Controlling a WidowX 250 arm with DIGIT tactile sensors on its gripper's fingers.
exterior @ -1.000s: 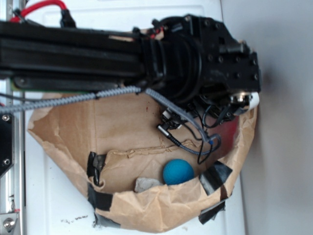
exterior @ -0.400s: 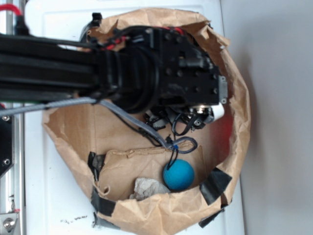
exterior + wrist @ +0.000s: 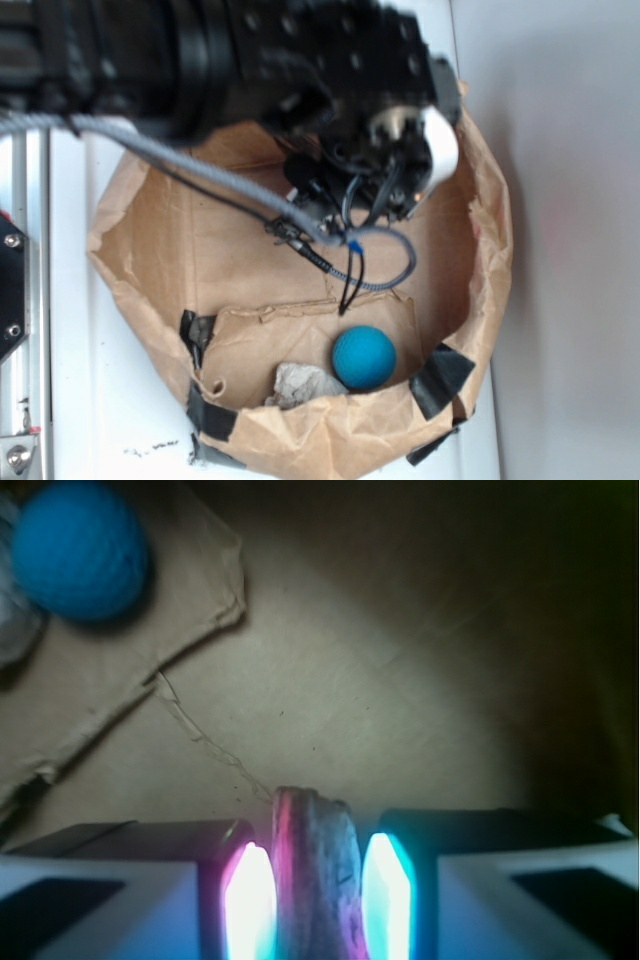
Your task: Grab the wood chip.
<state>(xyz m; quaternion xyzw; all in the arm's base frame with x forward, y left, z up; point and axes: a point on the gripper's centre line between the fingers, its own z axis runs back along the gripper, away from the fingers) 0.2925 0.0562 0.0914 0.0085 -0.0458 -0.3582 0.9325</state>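
Note:
In the wrist view the wood chip [image 3: 315, 870], a dark streaky sliver, stands upright between the two glowing pads of my gripper [image 3: 318, 905]. The pads press against its sides, and the brown paper floor lies well below it. In the exterior view the black wrist and gripper [image 3: 395, 170] hang over the far part of the paper bag, blurred, and they hide the chip.
A blue ball [image 3: 363, 357] [image 3: 80, 548] and a pale grey lump [image 3: 300, 383] [image 3: 10, 620] lie at the near side of the bag floor. The crumpled brown paper wall [image 3: 492, 240] rings everything, patched with black tape [image 3: 440, 378]. Cables [image 3: 350, 250] dangle beneath the wrist.
The arm has swung towards the far rim of the bag and looks larger and blurrier, nearer the camera. The ball and the lump have stayed put.

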